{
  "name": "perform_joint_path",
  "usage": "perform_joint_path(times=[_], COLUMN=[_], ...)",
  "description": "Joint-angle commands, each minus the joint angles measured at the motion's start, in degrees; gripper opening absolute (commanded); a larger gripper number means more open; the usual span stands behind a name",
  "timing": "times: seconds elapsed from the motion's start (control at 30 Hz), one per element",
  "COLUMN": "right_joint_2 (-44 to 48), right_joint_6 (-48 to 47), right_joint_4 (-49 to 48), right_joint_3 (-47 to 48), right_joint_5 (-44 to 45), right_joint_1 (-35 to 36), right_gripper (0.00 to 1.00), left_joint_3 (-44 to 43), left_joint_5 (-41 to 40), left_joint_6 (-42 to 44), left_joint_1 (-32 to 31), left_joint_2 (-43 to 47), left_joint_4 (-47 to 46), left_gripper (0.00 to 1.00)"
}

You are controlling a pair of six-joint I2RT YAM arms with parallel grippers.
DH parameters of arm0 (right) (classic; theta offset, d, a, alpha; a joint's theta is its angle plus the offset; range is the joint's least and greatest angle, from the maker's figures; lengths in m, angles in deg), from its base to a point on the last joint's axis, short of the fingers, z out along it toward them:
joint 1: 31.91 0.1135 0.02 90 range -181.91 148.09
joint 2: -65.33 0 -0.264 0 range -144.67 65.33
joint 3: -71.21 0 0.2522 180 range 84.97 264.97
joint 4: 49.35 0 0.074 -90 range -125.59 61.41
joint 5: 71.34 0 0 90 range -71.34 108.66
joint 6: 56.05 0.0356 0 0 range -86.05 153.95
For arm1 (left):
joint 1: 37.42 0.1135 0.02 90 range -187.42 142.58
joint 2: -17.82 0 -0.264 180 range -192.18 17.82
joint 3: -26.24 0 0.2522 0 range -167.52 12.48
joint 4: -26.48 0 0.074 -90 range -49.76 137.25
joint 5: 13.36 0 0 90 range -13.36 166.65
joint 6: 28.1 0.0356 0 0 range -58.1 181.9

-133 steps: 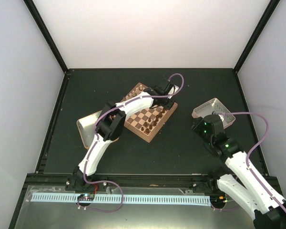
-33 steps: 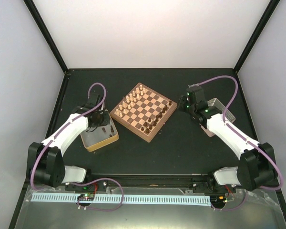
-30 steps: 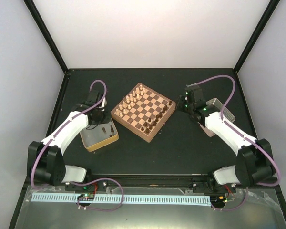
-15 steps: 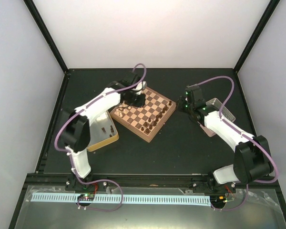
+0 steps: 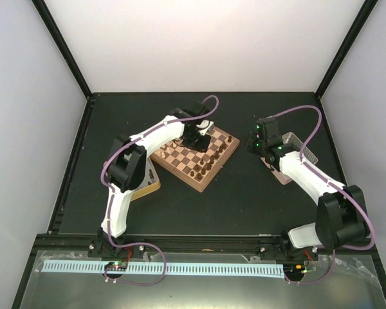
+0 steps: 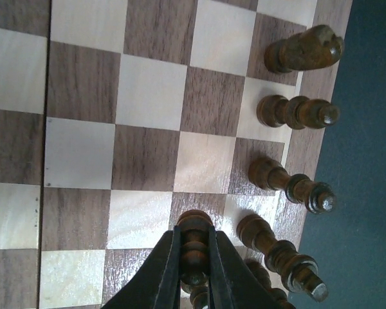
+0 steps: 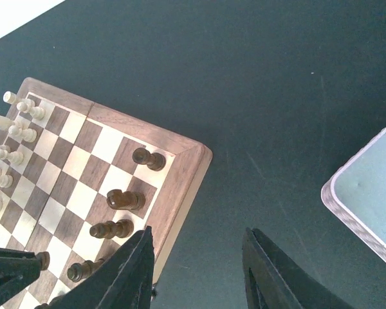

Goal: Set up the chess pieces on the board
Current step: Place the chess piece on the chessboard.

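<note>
The chessboard (image 5: 209, 168) lies turned at the table's middle. Cream chessmen (image 7: 16, 125) stand along its far-left side. Dark brown chessmen (image 6: 294, 111) stand in a row along its right edge and also show in the right wrist view (image 7: 124, 199). My left gripper (image 5: 197, 138) is over the board's far part. In the left wrist view the left gripper (image 6: 194, 273) is shut on a dark brown chessman (image 6: 194, 239), held just over a square beside that row. My right gripper (image 7: 196, 235) is open and empty over the dark table, just right of the board's rim (image 7: 180, 187).
A metal tray (image 5: 143, 182) with a few dark pieces lies left of the board, partly behind the left arm. A second metal tray (image 5: 297, 149) lies at the right, under the right arm, and its corner shows in the right wrist view (image 7: 367, 199). Black frame posts edge the table.
My left arm has swung from the left tray over to the board, carrying a dark chessman. The right gripper has moved to beside the board's right corner.
</note>
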Motion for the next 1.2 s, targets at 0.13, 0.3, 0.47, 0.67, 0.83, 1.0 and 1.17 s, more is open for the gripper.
perform_joint_path(times=[0.13,0.3,0.47,0.67,0.83,1.0,1.17], right_joint_2=[-1.1,-1.3,-1.4,-1.4,-1.4,-1.5,-1.6], right_joint_6=[0.8,1.1,0.9,0.9,1.1,1.1,1.2], right_joint_4=[-0.7,-0.5,-0.2,-0.1,-0.1,-0.1,0.0], right_joint_3=[0.7,0.7,0.7,0.5,0.4,0.5,0.8], right_joint_5=[-0.8,-0.8,-0.8,-0.8,-0.9,-0.7,-0.8], right_joint_1=[-0.4,-0.4,-0.4,-0.4,-0.4,-0.4,-0.4], right_gripper=[0.39,0.39,0.39,0.39,0.39,0.39,0.39], left_joint_3=[0.1,0.7,0.0,0.2,-0.3,-0.8,-1.3], left_joint_5=[3.1,3.1,3.0,3.8,6.1,7.5,6.4], left_joint_6=[2.3,2.5,3.0,4.1,5.1,5.5,5.2], left_joint_1=[-0.2,-0.3,-0.4,-0.5,-0.5,-0.4,-0.4], left_joint_2=[-1.8,-2.3,-3.3,-3.7,-4.5,-4.8,-5.0], left_joint_4=[1.2,2.0,3.0,4.2,4.5,4.3,4.4], left_gripper=[0.1,0.11,0.11,0.11,0.14,0.17,0.21])
